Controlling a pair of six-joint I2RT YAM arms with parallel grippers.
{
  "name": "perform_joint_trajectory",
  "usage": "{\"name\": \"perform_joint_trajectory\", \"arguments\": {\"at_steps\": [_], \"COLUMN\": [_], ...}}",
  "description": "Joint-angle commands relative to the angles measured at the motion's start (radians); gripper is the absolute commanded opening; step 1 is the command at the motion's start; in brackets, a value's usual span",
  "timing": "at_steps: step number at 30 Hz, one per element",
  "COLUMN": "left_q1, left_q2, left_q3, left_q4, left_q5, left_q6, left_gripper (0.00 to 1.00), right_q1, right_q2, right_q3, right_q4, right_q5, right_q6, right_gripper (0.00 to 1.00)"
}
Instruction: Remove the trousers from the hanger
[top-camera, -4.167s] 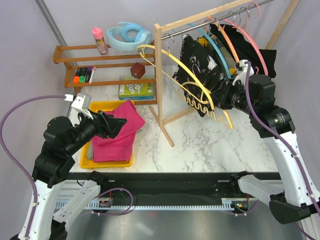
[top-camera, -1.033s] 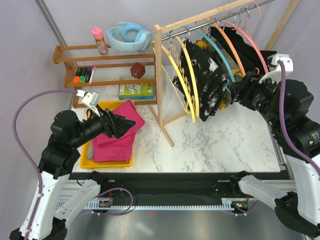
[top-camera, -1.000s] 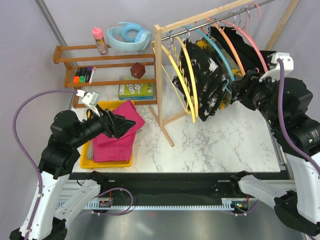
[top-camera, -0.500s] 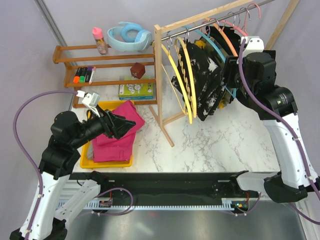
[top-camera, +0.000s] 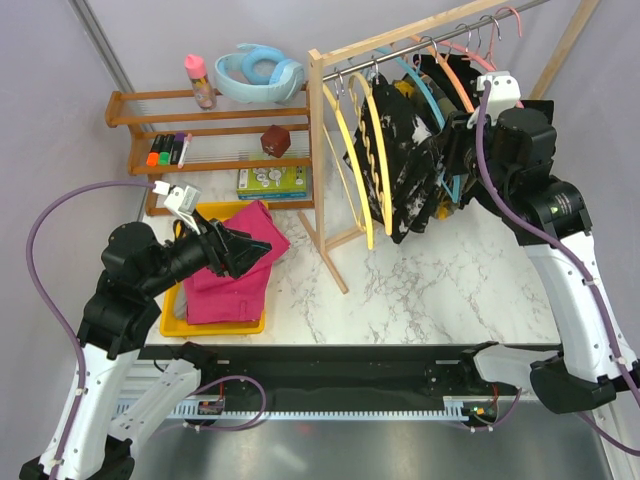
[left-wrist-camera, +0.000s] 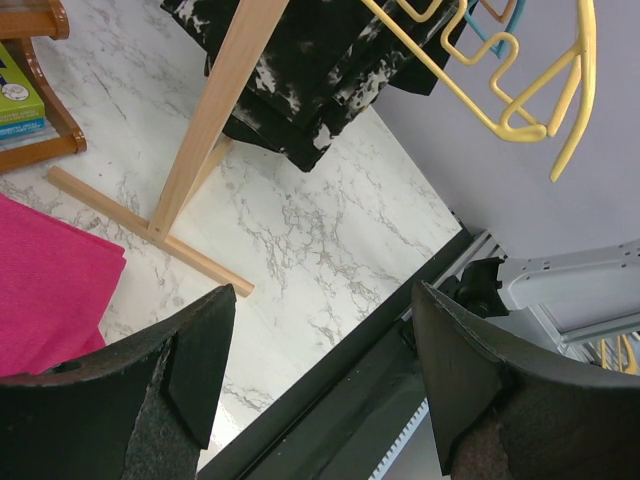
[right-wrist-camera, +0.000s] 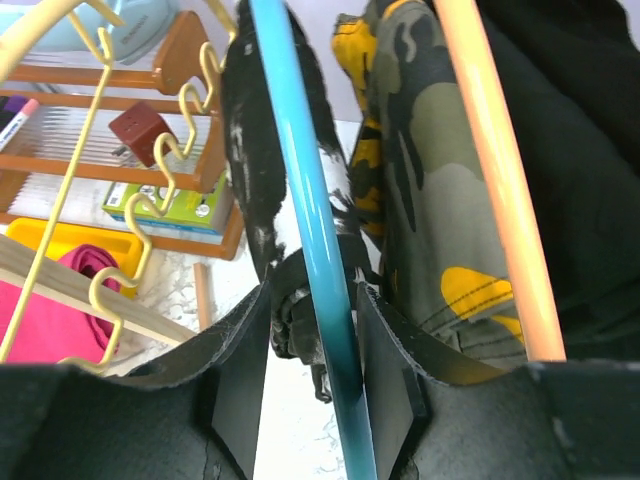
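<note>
Rack: the wooden clothes rack stands on the marble table, its rail holding a row of hangers so the garments hang free and can be slid off from the side.
Speckled trousers: the black trousers with white speckles are draped over the blue hanger. In my judgement this is the pair being worked on.
Neighbours: camouflage trousers hang just behind on the orange hanger, with plain black trousers beyond. 2 yellow hangers in front carry nothing.
Pink trousers: 1 pair lies in the yellow tray, already off the rack. The tray looks like the drop spot.
Right gripper: the right gripper is raised to the rack and straddles the blue hanger's bar, with a bunched fold of speckled cloth between its fingers. The gap is middling and narrow enough to hug bar and cloth. I cannot tell whether the pads press on them.
Why there: pinching the cloth at the bar would give a hold to drag the trousers off.
Left gripper: the left gripper hovers over the tray, spread wide, holding and touching nothing, placed to take a garment.
</note>
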Motion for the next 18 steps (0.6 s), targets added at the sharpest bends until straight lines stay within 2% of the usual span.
{"name": "perform_joint_trajectory", "arguments": {"at_steps": [1,3,8,16,18], "left_q1": [0.002,0.002,0.002,0.002,0.002], "left_q2": [-0.008,-0.008,-0.002,0.006,0.006], "left_q3": [0.007,0.011,0.017,0.031,0.037], "left_q4": [0.028,0.026,0.021,0.015,0.012], "left_q5": [0.036,0.035,0.039,0.041,0.041], "left_q6": [-0.022,-0.021,-0.016,-0.007,-0.005], "left_gripper": [0.78,0.78,0.78,0.78,0.78], "right_q1": [-0.006,-0.011,-0.019,-0.037,-0.039], "right_q2": [-0.004,-0.003,-0.006,-0.003,0.0], "right_q3": [-0.016,-0.022,-0.054,-0.089,-0.088], "right_q4": [0.1,0.115,0.154,0.214,0.224], "right_q5": [-0.078,-0.089,-0.129,-0.184,-0.192], "right_q6": [-0.004,0.0,0.02,0.052,0.06], "right_gripper": [0.45,0.45,0.35,0.3,0.26]}}
